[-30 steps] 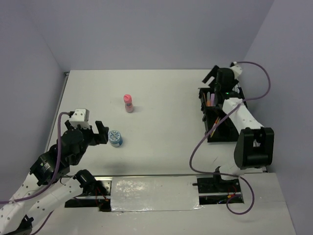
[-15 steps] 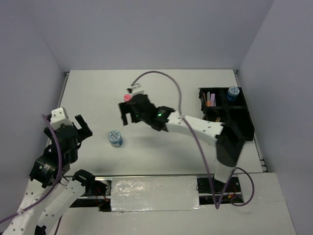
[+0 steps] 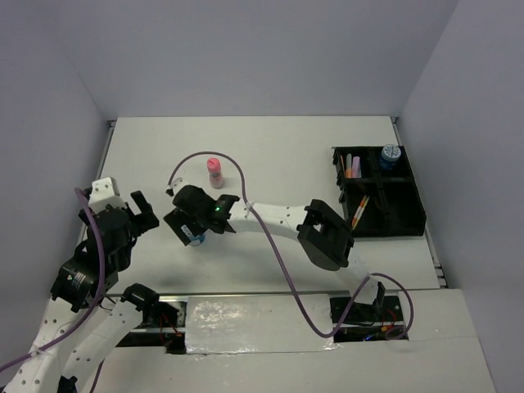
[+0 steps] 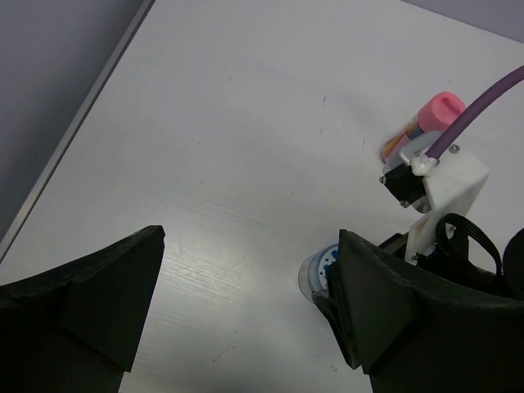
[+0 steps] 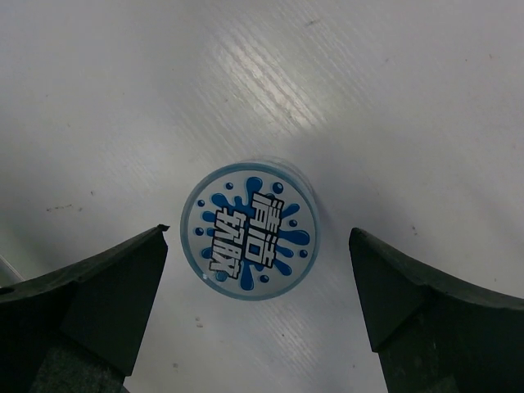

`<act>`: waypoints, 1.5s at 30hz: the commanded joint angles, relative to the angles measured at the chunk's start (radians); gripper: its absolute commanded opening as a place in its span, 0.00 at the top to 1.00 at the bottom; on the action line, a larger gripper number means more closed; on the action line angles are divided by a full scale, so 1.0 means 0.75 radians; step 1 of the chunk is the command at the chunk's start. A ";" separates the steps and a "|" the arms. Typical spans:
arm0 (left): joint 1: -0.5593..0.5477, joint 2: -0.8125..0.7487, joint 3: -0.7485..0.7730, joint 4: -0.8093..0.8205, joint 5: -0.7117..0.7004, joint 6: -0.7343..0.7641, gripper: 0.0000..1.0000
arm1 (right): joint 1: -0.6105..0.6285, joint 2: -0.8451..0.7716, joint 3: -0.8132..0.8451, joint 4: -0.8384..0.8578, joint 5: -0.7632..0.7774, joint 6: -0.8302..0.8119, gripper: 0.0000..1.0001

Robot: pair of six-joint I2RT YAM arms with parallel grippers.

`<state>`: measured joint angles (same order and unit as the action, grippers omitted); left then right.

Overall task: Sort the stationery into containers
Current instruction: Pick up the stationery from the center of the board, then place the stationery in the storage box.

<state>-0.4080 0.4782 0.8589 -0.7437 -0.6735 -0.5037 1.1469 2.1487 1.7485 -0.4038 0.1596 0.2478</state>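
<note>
Hovering over tub [image 5: 250,231] with right gripper [image 5: 256,232] spread wide, clear on both sides; holding left gripper [image 4: 250,236] apart too, left of tub.

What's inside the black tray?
A blue-white tub in the far right compartment, markers and pens in the left ones. Walls of the tray hide their lower ends; the rest is too dark to tell.

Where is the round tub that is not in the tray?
The tub stands left of centre in the top view, under the open right hand, close to the pink bottle.
</note>
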 commanded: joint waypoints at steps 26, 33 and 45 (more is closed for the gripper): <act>-0.016 -0.038 0.002 0.081 0.080 0.058 0.01 | -0.248 -0.716 -0.437 0.176 0.351 0.019 1.00; -0.037 -0.057 0.000 0.081 0.076 0.058 0.01 | -0.826 -1.236 -0.862 0.162 0.864 0.289 1.00; -0.088 -0.067 0.002 0.079 0.072 0.054 0.01 | -1.472 -1.006 -0.912 0.579 0.884 0.230 1.00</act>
<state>-0.4606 0.4404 0.8570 -0.7250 -0.6109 -0.4736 0.0959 1.3739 1.0130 -0.1459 0.8192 0.4473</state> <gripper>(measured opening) 0.994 0.726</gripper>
